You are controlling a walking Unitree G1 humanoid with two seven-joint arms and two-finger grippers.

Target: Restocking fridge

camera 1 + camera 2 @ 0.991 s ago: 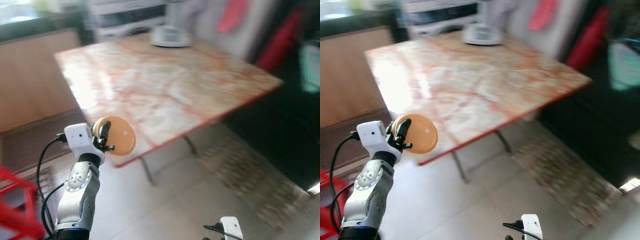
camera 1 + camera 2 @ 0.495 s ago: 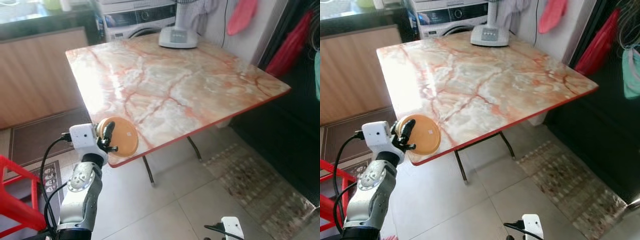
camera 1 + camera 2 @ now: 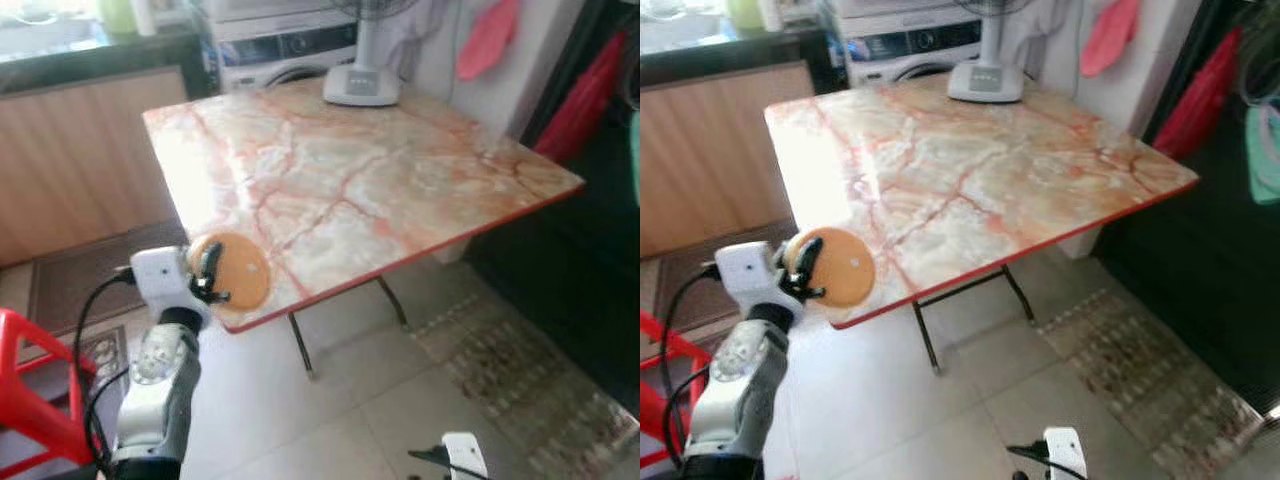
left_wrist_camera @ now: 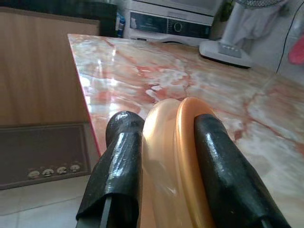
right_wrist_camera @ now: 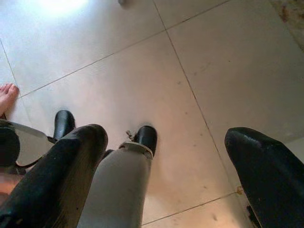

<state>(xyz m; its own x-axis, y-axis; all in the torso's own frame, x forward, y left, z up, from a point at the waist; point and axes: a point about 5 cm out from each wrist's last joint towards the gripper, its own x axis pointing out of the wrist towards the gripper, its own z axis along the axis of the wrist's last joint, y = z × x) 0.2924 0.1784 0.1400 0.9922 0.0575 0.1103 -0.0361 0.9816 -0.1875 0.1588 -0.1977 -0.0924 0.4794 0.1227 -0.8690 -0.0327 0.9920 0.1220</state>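
Observation:
A flat round orange container [image 3: 237,270] is held on edge in my left gripper [image 4: 168,137], which is shut on it. One black finger [image 4: 118,161] presses each face. It hovers at the near left corner of the marble-topped table [image 3: 380,180], just above the red edge. My right gripper [image 5: 161,156] hangs low over the tiled floor, open with nothing between its fingers.
A white fan base [image 3: 361,86] stands at the table's far edge, with a washing machine [image 3: 285,45] behind it. A red plastic stool [image 3: 30,390] is at my left. A patterned rug [image 3: 520,370] lies right of the table. A person's bare foot [image 5: 7,95] is on the floor near my leg [image 5: 118,185].
The whole picture has shifted a little as the camera moved. My left gripper still holds the orange container at the table's near corner.

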